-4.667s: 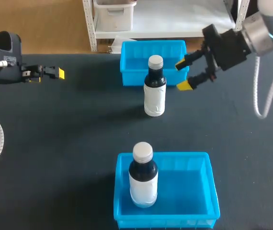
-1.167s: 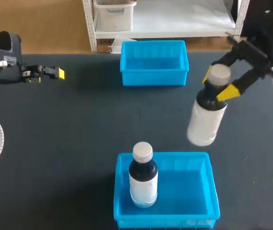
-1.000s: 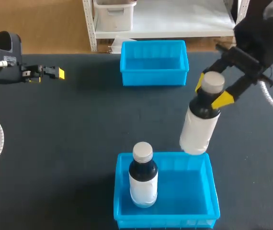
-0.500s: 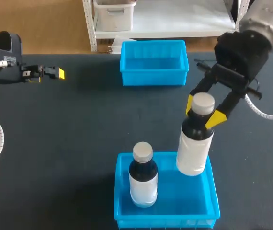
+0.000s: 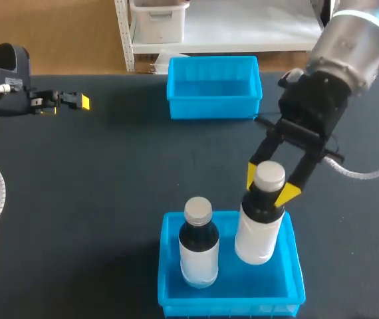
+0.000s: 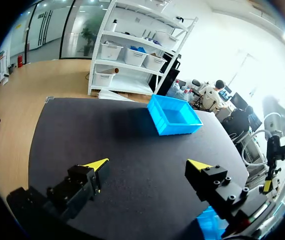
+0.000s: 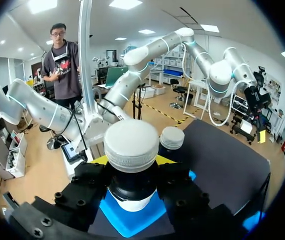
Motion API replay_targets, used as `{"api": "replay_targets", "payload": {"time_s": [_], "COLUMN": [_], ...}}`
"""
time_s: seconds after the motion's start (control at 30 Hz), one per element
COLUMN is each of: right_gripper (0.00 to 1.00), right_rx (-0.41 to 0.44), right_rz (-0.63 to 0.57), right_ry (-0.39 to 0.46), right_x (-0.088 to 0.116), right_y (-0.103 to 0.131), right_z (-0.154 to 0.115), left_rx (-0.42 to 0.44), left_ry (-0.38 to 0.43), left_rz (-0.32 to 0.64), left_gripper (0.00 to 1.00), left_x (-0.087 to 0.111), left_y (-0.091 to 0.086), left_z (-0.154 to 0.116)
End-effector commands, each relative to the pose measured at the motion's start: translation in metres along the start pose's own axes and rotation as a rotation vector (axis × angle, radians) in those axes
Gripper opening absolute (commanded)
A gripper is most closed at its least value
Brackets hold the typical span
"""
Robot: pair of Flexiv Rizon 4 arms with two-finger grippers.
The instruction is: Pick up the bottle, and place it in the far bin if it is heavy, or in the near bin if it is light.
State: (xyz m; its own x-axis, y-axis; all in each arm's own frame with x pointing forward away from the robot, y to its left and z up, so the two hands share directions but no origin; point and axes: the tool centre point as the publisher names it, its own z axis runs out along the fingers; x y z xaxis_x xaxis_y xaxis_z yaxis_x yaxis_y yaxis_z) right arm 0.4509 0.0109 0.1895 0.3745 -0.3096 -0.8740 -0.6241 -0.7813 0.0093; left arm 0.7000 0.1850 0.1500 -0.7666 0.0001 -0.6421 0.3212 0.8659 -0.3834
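While the dark bench [image 5: 76, 199] is carrying two blue bins, the far bin [image 5: 214, 106] is sitting behind and the near bin [image 5: 297, 269] is holding a second bottle [image 5: 198, 249] upright. The bottle [image 5: 259, 229], its white label's print unreadable, is hanging over the near bin, perhaps inside, right fingers [image 5: 288, 193] clamping its neck. Left fingers [image 6: 96, 164] are resting apart.

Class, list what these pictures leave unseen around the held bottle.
Head view: base of held bottle hidden by its body; contact with near bin unclear.
Right wrist view: second bottle below its cap, behind held bottle and right tool.
Left wrist view: near bin mostly behind left tool.
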Motion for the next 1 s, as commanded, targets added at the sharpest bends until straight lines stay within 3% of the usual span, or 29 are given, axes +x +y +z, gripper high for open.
{"api": "replay_targets", "payload": {"time_s": [0.03, 0.37, 0.93, 0.97, 1.0], "right_gripper": [0.0, 0.0, 0.0, 0.02, 0.17], "right_rx": [-0.044, -0.09, -0.076, -0.076, -0.074], "right_rz": [-0.003, -0.004, -0.02, -0.02, -0.02], "right_ry": [-0.009, 0.015, 0.031, 0.031, 0.031], "right_x": [0.011, 0.028, 0.046, 0.047, 0.048], "right_y": [-0.011, -0.01, -0.007, -0.006, -0.006], "right_z": [0.005, 0.019, 0.025, 0.025, 0.024], "left_rx": [0.0, 0.0, 0.0, 0.0, 0.0], "left_ry": [0.0, 0.0, 0.0, 0.0, 0.0], "left_rz": [0.0, 0.0, 0.0, 0.0, 0.0], "left_gripper": [1.0, 1.0, 1.0, 1.0, 1.0], "left_x": [0.0, 0.0, 0.0, 0.0, 0.0], "left_y": [0.0, 0.0, 0.0, 0.0, 0.0], "left_z": [0.0, 0.0, 0.0, 0.0, 0.0]}}
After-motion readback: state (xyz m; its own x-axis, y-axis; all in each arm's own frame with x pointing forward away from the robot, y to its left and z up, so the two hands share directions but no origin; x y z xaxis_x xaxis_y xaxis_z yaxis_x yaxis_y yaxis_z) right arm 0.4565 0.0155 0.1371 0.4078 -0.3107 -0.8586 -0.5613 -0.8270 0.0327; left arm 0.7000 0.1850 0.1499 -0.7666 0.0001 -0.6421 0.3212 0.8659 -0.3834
